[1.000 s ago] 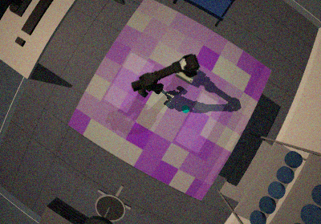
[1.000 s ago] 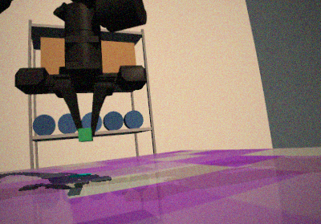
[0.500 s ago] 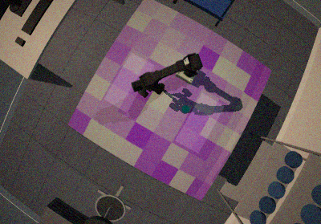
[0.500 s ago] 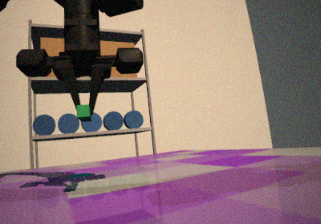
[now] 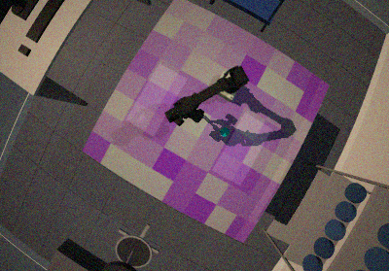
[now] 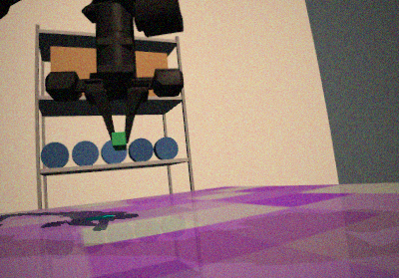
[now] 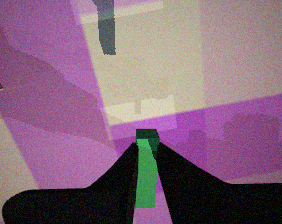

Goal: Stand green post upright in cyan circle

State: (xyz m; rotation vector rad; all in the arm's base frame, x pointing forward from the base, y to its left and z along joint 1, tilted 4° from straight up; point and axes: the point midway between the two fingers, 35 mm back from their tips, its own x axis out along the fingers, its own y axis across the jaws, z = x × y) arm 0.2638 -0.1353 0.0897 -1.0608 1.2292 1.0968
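The green post (image 6: 119, 139) (image 7: 146, 175) is held between the fingertips, raised well above the purple and cream mat. The exterior view shows mainly its small end, so it looks roughly level rather than upright; its exact tilt is hard to tell. My gripper (image 6: 120, 135) (image 7: 146, 147) is shut on the post and points down. The cyan circle (image 5: 224, 132) (image 6: 102, 217) is on the mat, partly darkened by the arm's shadow. It is away from the gripper in the top view, and I cannot make it out in the wrist view. The post is hidden in the top view.
The patchwork mat (image 5: 136, 171) (image 6: 279, 248) lies under the arm, with the arm's shadow (image 5: 272, 116) across it. A shelf rack (image 6: 112, 168) with blue round things stands behind in the exterior view. A blue cart (image 5: 245, 1) and a round stool (image 5: 133, 252) stand beyond the mat.
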